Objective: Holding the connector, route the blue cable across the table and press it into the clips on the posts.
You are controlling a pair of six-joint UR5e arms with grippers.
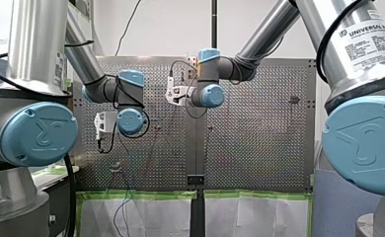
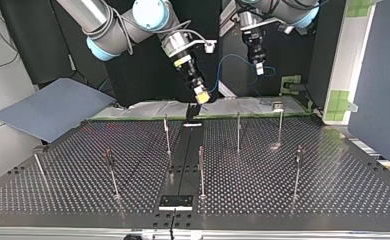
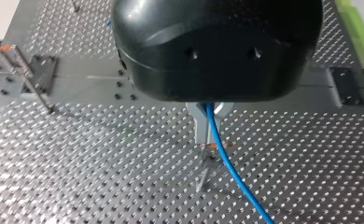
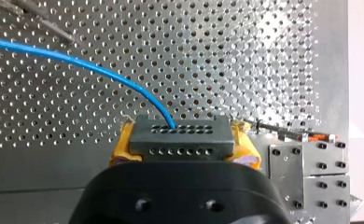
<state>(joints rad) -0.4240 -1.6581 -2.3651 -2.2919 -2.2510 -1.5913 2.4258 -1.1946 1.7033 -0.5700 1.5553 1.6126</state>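
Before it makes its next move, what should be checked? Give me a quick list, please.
1. Connector clamped on both sides by the right gripper: ok.
2. Cable held in the left gripper: ok.
3. Cable pressed into any clip: not ok, it hangs free between the grippers.
4. Posts in place on the table: ok.
5. Left gripper lined up with the clip just ahead of it: cannot tell.

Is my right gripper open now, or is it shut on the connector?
Shut on it: in the right wrist view the grey connector sits clamped between the yellow pads, and the blue cable leaves its face.
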